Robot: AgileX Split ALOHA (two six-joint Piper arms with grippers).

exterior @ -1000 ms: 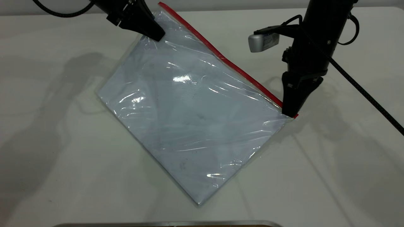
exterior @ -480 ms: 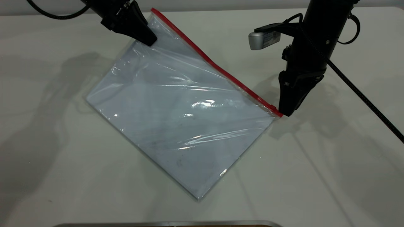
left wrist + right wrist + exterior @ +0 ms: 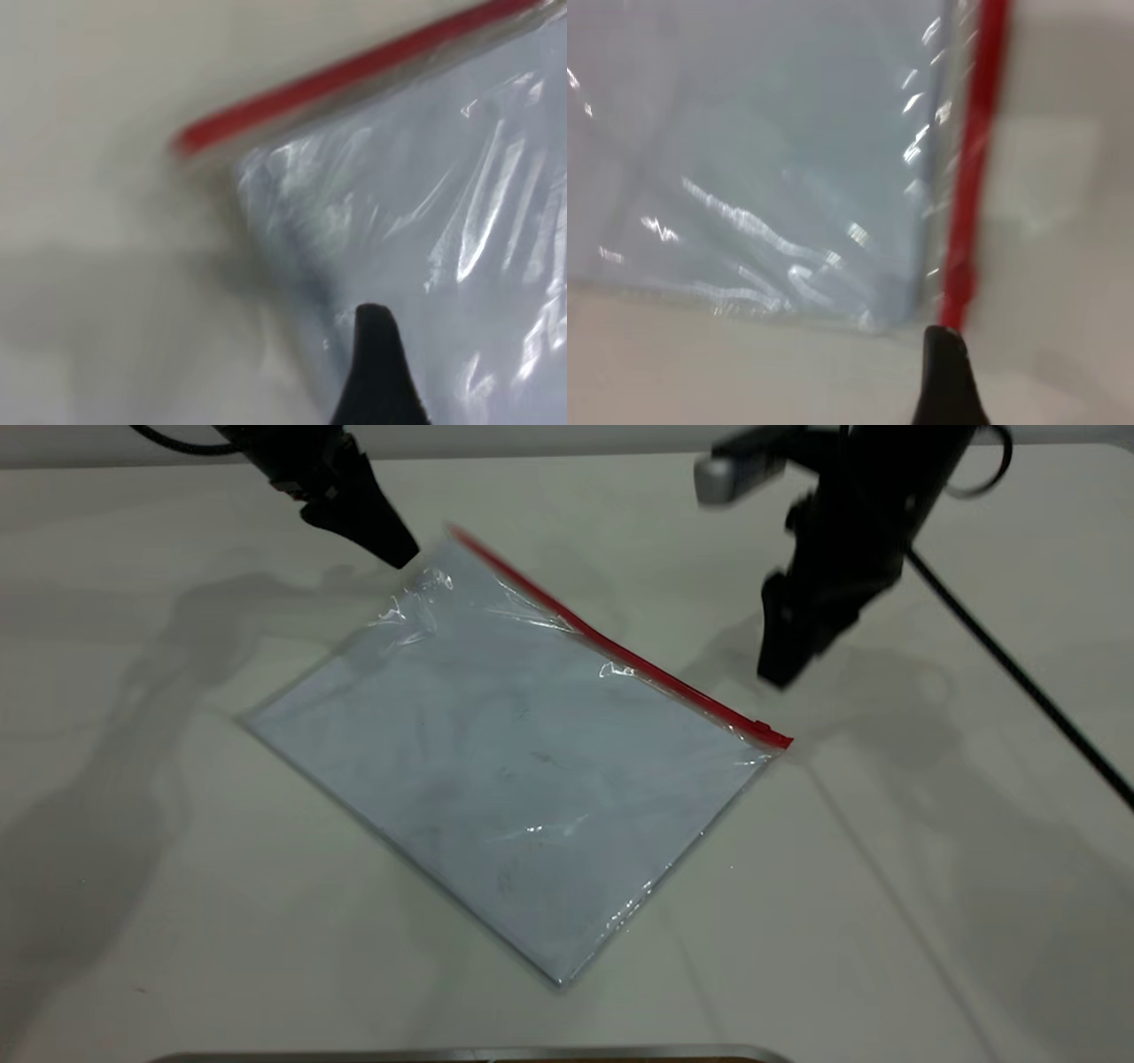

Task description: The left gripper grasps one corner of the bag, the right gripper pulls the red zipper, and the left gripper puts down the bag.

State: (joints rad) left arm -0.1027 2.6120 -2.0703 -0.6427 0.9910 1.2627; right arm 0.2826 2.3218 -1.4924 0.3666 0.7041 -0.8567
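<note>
Exterior view gives me the bag (image 3: 514, 762) lying flat on the tabletop (image 3: 886, 921), turned at a diagonal, roughly at the middle and reaching toward the far edge. Its red zipper (image 3: 620, 657) runs along the long side that faces the far right corner of the tabletop, and the tiny slider sits at that strip's right end, at the bag's rightmost corner.

My left gripper (image 3: 400, 560) hangs just off the bag's far corner, toward the tabletop's far left corner. I see its dark tip beside the crinkled plastic there, but it does not touch the plastic, and I cannot tell whether the fingers are apart or together. In the left wrist view a single black fingertip (image 3: 376, 354) shows over the bag (image 3: 425, 221), with the end of the red zipper (image 3: 354, 71) beyond it.

My right gripper (image 3: 780, 677) is raised clear of the bag, apart from the slider end of the zipper, on the far right side. Its fingers are apart, holding nothing. The right wrist view shows that gripper (image 3: 946, 354) just past the end of the red zipper (image 3: 970, 177), with the bag (image 3: 744, 159) beside it.

I have bare tabletop along the left edge and the right edge.
</note>
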